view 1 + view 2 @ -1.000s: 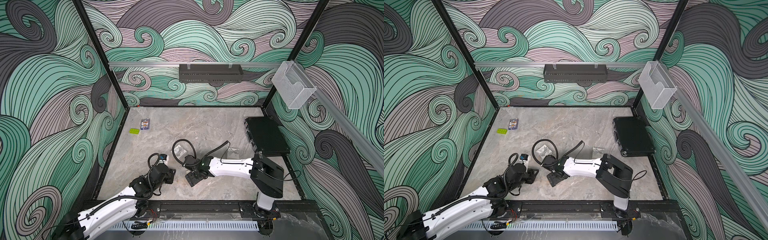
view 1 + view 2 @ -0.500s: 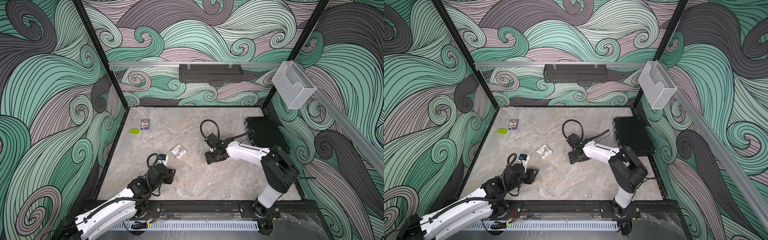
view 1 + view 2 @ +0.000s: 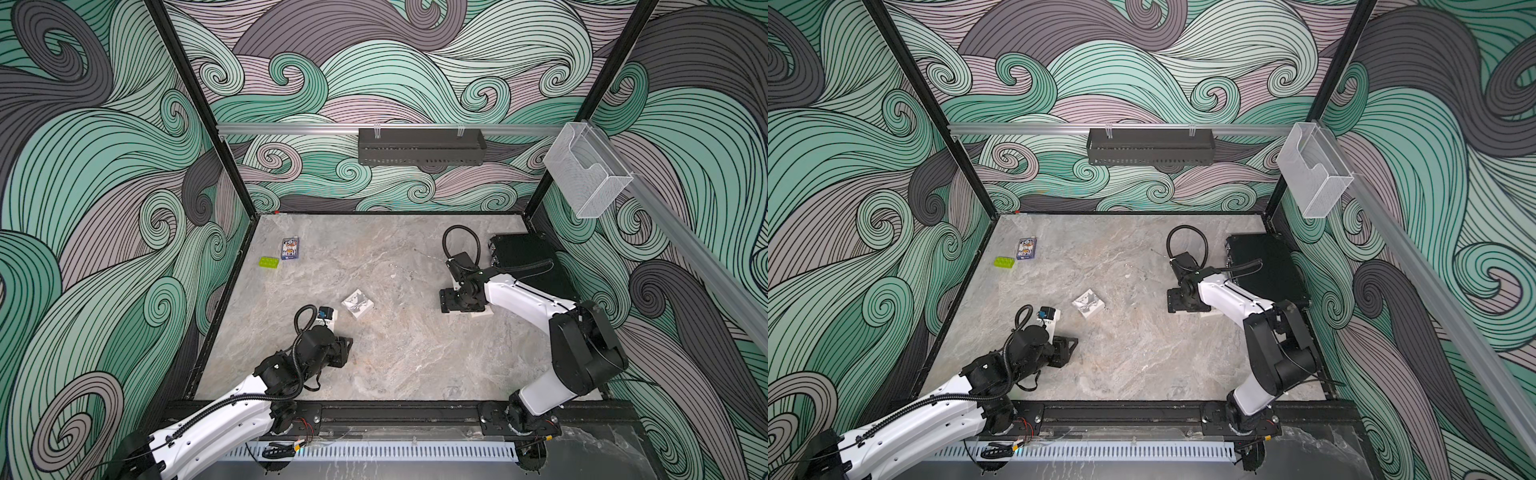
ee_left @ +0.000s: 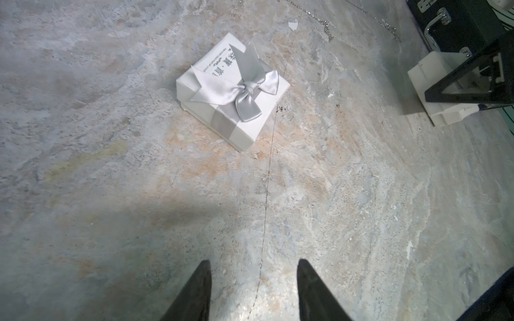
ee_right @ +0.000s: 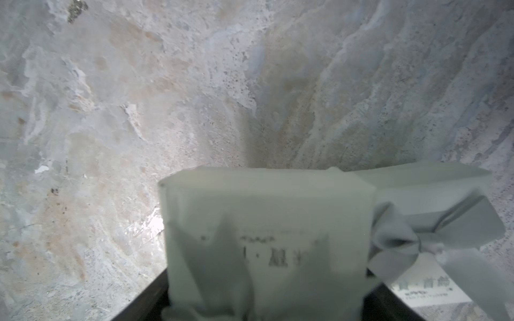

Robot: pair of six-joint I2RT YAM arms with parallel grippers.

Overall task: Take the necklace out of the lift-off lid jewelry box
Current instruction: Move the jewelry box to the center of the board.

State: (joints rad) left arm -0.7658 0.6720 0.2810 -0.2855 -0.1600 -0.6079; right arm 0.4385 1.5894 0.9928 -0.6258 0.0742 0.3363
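Note:
A white lift-off lid jewelry box (image 3: 357, 303) with a grey satin bow sits mid-table with its lid on, also in the left wrist view (image 4: 233, 91). The thin silver necklace (image 4: 326, 27) lies on the bare table beyond it. My left gripper (image 4: 253, 261) is open over bare stone, a short way from that box. My right gripper (image 3: 461, 305) stands low by the black case, its jaws either side of a second white bowed box (image 5: 264, 216) held just over the table. Its fingertips are hidden behind this box.
A shut black case (image 3: 528, 266) lies at the right wall. A card pack (image 3: 290, 248) and a green block (image 3: 269, 262) lie at the far left. A black basket (image 3: 419, 147) and a clear holder (image 3: 586, 170) hang on the wall rails.
My right arm has swung from left of centre across to the right side, uncovering the bowed box in the middle. My left gripper has stayed put and opened a little.

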